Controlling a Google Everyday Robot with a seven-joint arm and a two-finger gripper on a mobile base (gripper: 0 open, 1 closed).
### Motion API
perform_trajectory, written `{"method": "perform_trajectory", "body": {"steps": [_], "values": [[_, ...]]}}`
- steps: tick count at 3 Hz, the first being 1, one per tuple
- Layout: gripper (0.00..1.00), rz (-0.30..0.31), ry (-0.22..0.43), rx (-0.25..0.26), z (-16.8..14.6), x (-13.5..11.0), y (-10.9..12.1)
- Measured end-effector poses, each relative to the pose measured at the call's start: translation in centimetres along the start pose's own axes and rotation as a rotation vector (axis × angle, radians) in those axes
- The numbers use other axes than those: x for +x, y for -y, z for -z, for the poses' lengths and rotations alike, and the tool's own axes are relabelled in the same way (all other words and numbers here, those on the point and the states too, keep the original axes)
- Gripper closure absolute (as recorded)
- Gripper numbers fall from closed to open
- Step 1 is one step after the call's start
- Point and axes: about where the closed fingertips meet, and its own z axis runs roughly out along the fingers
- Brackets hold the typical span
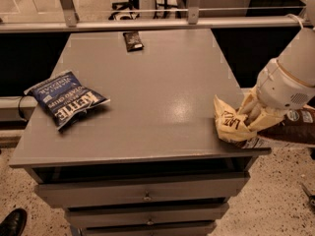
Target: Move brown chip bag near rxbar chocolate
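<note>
The brown chip bag (pixel 275 127), dark brown with pale yellow edges, hangs over the table's front right corner, mostly past the right edge. My gripper (pixel 252 113) comes in from the right under a white arm and is shut on the bag's yellow end. The rxbar chocolate (pixel 133 41), a small dark wrapper, lies flat at the table's far edge, left of centre, far from the bag.
A blue Kettle chip bag (pixel 66 98) lies on the left side of the grey table (pixel 157 92). A metal rail (pixel 147 23) runs behind the table. Drawers (pixel 147 195) sit under the tabletop. A black shoe (pixel 12 223) is at bottom left.
</note>
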Motion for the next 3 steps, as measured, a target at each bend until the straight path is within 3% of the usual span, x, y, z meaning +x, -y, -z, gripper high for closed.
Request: {"method": "perform_trajectory", "body": {"steps": [3], "values": [[1.0, 0.014, -0.002, 0.027, 0.74, -0.37, 0.65]]}}
